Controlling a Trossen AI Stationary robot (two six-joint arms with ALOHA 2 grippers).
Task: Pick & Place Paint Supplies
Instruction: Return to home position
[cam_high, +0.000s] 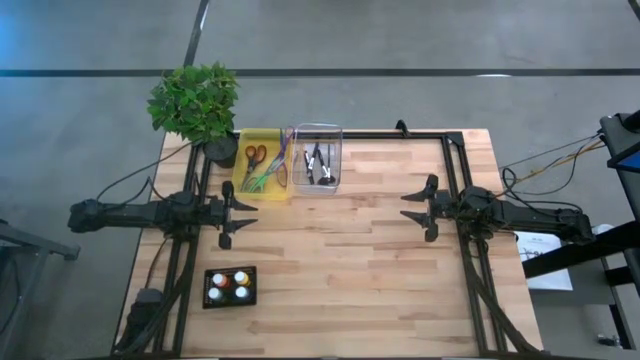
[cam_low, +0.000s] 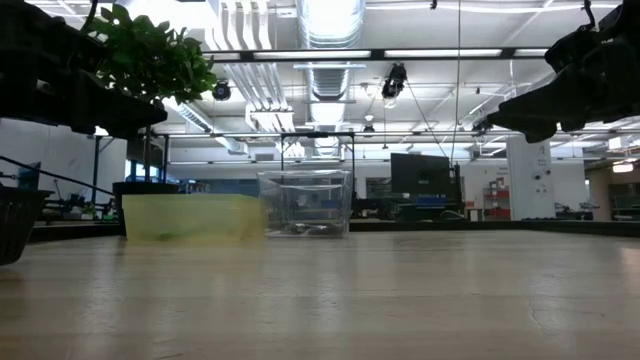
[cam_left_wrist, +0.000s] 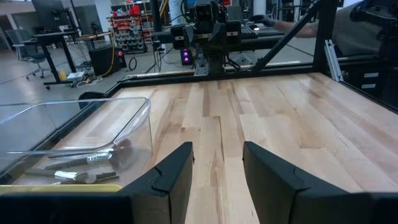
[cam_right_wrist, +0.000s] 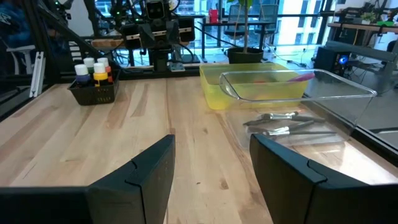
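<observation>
Several small paint bottles with white caps stand upright in a black tray (cam_high: 230, 287) near the table's front left; the tray also shows in the right wrist view (cam_right_wrist: 94, 81). Thin dark-handled brushes (cam_high: 318, 165) lie on the floor of a clear bin (cam_high: 318, 130) at the far edge, and show in both wrist views (cam_left_wrist: 81, 165) (cam_right_wrist: 280, 124). My left gripper (cam_high: 247, 213) is open and empty above the table's left side, in front of the bins. My right gripper (cam_high: 412, 208) is open and empty above the table's right side.
A yellow bin (cam_high: 262, 140) holding scissors and coloured sticks stands left of the clear bin. A potted plant (cam_high: 195, 100) stands at the far left corner. Black frame rails (cam_high: 455, 170) run along the table's sides. Bare wood (cam_high: 340, 260) lies between the two grippers.
</observation>
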